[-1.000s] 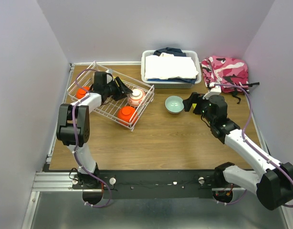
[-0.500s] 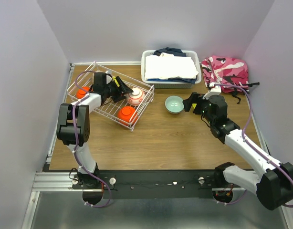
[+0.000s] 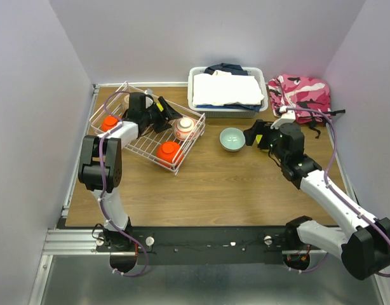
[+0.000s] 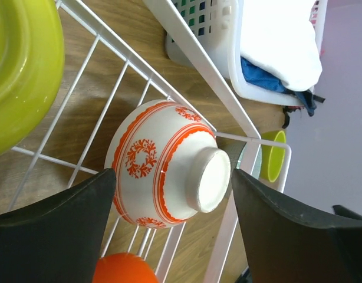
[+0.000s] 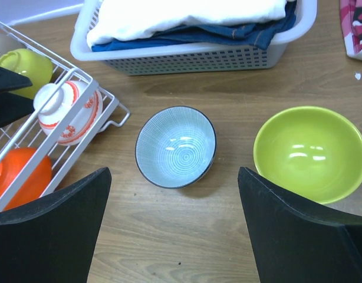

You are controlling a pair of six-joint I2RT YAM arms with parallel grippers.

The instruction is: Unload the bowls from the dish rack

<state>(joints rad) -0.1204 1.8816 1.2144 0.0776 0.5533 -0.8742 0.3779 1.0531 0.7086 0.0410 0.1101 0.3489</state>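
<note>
The white wire dish rack [image 3: 141,143] sits at the table's left. In it lie a white bowl with red pattern [image 4: 163,174] turned upside down, two orange bowls [image 3: 109,122] [image 3: 169,151] and a lime-yellow bowl [image 4: 19,65]. My left gripper [image 4: 172,197] is open, one finger on each side of the patterned bowl, which rests on the rack wires. On the table stand a pale blue bowl [image 5: 176,147] and another lime-yellow bowl [image 5: 311,154]. Above them my right gripper [image 5: 175,177] hangs open and holds nothing.
A white plastic bin [image 3: 227,92] of folded cloth stands at the back, just right of the rack's far corner. A pink patterned cloth [image 3: 300,95] lies at the back right. Bare wood spreads in front of the bowls.
My left gripper has opened wider and now straddles the patterned bowl, which has shifted slightly right in the rack. The right arm has barely moved.
</note>
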